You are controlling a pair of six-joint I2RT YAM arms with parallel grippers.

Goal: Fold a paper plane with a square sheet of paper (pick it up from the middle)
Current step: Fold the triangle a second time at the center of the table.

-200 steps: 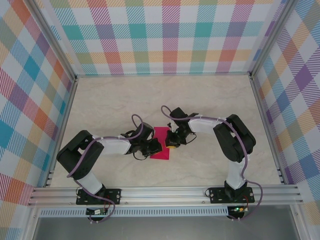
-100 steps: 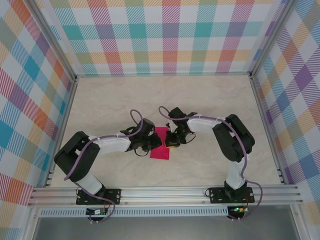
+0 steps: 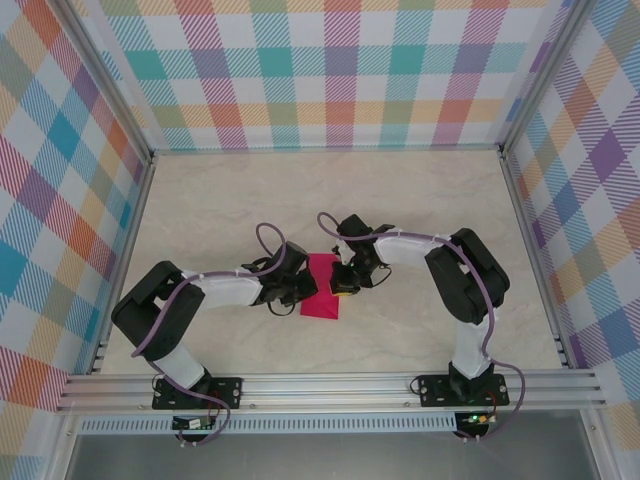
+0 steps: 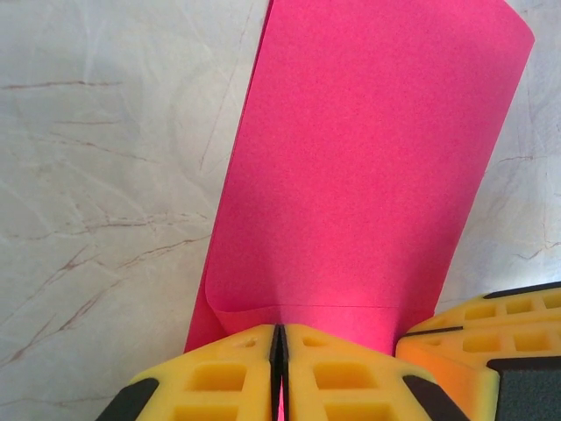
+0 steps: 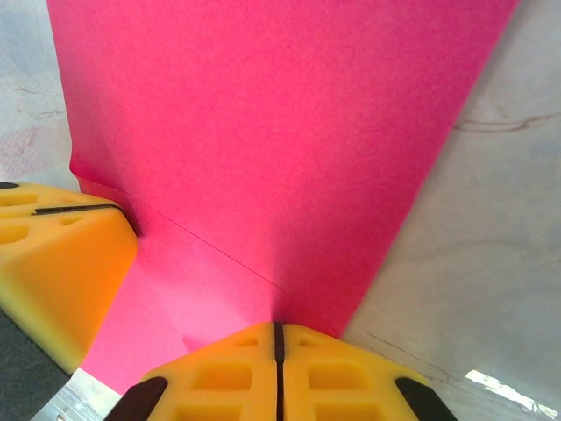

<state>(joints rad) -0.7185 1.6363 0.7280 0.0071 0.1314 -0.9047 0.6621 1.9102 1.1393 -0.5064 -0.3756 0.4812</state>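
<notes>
The square sheet of paper lies folded into a magenta-pink rectangle mid-table. In the left wrist view the paper has its upper layer ending in a straight edge just ahead of my fingertips, curling up slightly at the left. My left gripper is slightly open, its tips resting on the lower layer at the paper's left edge. My right gripper is shut, tips down on the paper near its right edge. Each wrist view catches the other gripper's yellow finger beside the paper.
The marble-patterned tabletop spreads around the paper on every side. Checked walls and aluminium rails close in the workspace. Both forearms reach inward from the near edge and meet at the paper.
The left arm has shifted a little, its gripper sliding slightly back along the paper's left side. The right gripper has barely moved. The paper lies as before.
</notes>
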